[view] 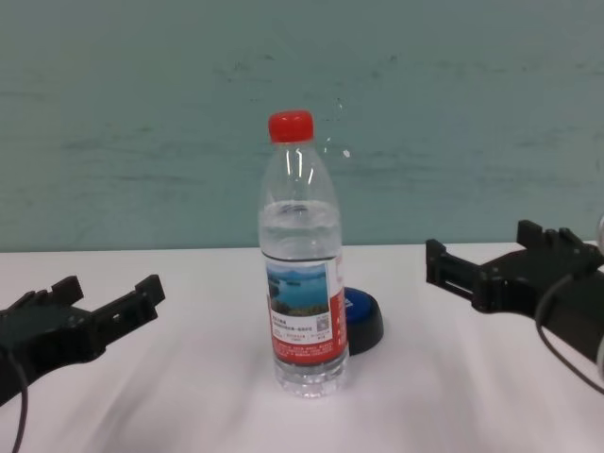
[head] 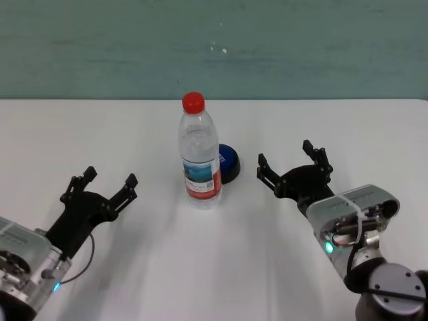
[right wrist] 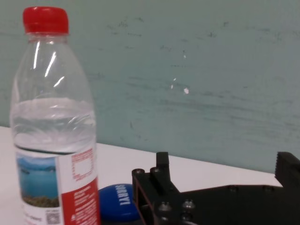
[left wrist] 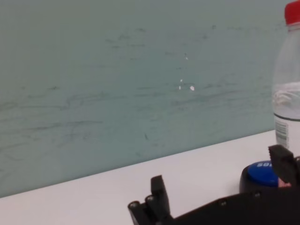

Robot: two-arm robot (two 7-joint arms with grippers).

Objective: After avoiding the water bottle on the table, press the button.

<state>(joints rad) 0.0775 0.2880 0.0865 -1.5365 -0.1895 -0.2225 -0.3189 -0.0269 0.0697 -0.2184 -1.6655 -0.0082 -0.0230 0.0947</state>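
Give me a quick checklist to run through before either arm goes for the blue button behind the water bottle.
1. Water bottle upright, red cap on: ok.
2. Button in sight: ok, though the bottle hides part of it in the head view.
3. Straight path to the button from the robot's front: not ok, bottle stands in front of it.
4. Right gripper empty, jaws open, clear of the bottle: ok.
5. Left gripper empty, jaws open, farther from the button, bottle in between: ok.
6. Gap between bottle and button: cannot tell.
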